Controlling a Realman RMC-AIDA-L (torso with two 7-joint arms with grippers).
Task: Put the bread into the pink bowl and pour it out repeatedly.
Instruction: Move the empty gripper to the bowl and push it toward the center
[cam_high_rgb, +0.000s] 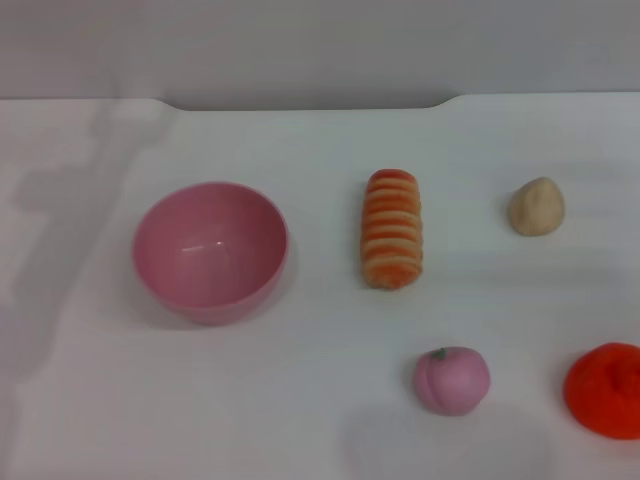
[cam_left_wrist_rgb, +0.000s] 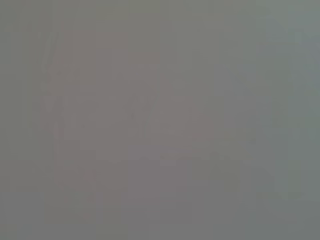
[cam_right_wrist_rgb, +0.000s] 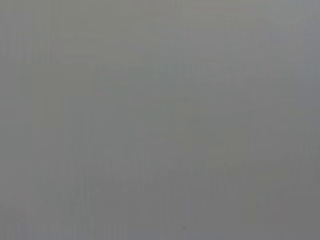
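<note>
On the table (cam_high_rgb: 300, 420), I see the bread (cam_high_rgb: 392, 229) lying lengthwise away from me, just right of the empty pink bowl (cam_high_rgb: 211, 250). Neither gripper shows, but the left is open and the right part open; I cannot tell which is nearer.

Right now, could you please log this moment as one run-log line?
bread: on table, outside bowl | pink bowl: upright, empty, left of bread | grippers: not in view

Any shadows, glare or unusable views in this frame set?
Head view: soft grey shadows fall on the white table at left; small glare spots sit inside the pink bowl; the bread is evenly lit. Left wrist and right wrist views: featureless grey, showing no objects and no grippers.
</note>
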